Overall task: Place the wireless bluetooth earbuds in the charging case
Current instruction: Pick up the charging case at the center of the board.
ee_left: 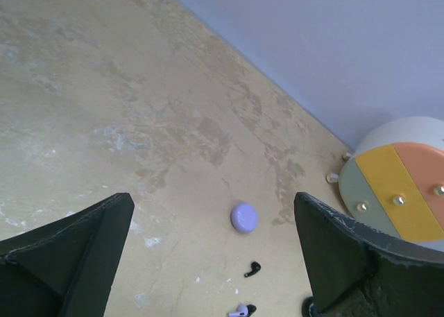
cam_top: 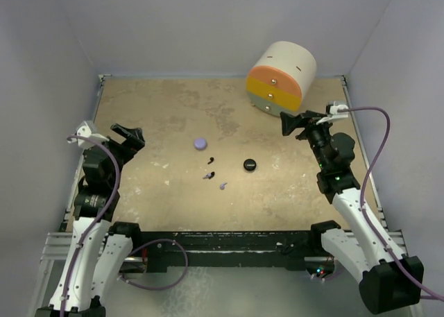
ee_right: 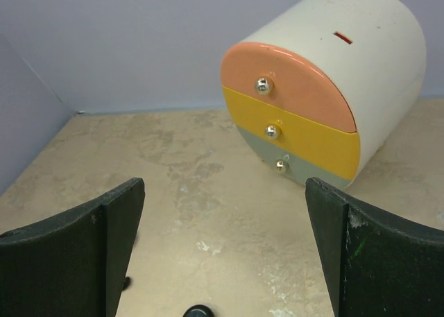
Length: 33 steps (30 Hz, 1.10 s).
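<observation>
The earbuds [cam_top: 210, 175] are tiny black and lavender specks at mid-table. The lavender puck [cam_top: 201, 143] lies near at their 12 o'clock, the black puck [cam_top: 250, 165] at 3. The left gripper [cam_top: 135, 138] at 10 o'clock and the right gripper [cam_top: 288, 125] at 2 both gape wide and empty, well apart from them. The earbuds' shapes are too small to make out overhead.

Bottom edge clips black case [ee_right: 200, 311], earbuds [cam_top: 210, 174] tiny, count perhaps three.
</observation>
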Each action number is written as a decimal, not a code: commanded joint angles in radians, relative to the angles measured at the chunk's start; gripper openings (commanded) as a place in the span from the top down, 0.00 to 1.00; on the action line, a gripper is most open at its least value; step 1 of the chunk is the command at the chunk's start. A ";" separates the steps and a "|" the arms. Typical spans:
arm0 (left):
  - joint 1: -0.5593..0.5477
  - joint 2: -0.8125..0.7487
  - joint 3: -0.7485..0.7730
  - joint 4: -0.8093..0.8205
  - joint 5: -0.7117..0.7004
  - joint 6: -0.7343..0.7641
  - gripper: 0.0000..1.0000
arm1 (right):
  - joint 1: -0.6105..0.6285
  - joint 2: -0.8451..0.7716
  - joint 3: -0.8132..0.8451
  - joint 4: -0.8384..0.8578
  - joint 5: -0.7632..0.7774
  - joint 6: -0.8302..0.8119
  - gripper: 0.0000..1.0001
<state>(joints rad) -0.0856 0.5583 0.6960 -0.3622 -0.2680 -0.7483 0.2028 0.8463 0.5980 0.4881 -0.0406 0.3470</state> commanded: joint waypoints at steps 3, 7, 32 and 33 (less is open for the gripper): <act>-0.002 0.039 -0.016 0.132 0.155 -0.005 0.00 | 0.032 0.037 0.056 -0.020 -0.037 -0.040 0.00; -0.002 -0.003 -0.059 0.122 0.107 0.015 0.00 | 0.119 0.130 0.060 -0.016 -0.001 -0.055 0.00; -0.009 0.364 -0.044 0.183 0.106 0.053 0.06 | 0.571 1.049 0.696 -0.220 0.187 -0.319 0.11; -0.009 0.369 -0.044 0.184 0.113 0.058 0.07 | 0.572 1.069 0.706 -0.222 0.176 -0.327 0.11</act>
<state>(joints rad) -0.0879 0.9123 0.6098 -0.2333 -0.1825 -0.7227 0.7723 1.8748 1.2400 0.3122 0.1402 0.0914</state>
